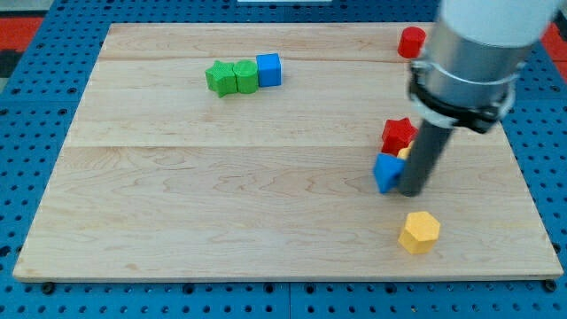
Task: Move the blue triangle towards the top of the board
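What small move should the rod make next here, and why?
Probably slide my tip down and left, below the blue triangle, then push up. The tip sits against the triangle's right side, and the red star lies directly above it, so angle the push leftward.

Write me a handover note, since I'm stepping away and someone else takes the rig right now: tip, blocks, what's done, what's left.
My tip sits at the right edge of the blue triangle, just below a red star, with a yellow block peeking out between them.
The triangle is in the board's right-middle, not yet near the top.
Left: get beneath it and push up, steering clear of the star.
Elsewhere: red cylinder, yellow hexagon, two green blocks, blue cube.
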Robot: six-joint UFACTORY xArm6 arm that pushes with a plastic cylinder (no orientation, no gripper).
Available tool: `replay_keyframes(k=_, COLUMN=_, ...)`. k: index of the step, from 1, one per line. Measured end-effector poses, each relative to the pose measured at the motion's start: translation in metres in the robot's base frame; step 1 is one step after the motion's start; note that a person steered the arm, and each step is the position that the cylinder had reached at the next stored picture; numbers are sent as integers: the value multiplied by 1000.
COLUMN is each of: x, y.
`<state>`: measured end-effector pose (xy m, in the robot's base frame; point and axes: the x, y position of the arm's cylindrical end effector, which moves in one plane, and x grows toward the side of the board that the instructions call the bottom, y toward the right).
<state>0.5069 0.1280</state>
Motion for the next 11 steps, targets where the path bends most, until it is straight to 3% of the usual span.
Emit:
replay_keyframes(k=1, x=-7, y=-64)
replay_keyframes(k=2, x=-30, y=-85)
replay_keyframes(k=3, x=-27, y=-90)
replay_keyframes(k=4, x=11, y=-95)
replay_keyframes(k=5, x=19, y=-59)
replay_keyframes(k=7, x=-41, y=-29)
replay_keyframes(k=9, x=-53, y=-40)
replay_keyframes(k=11, x=-112, y=-53)
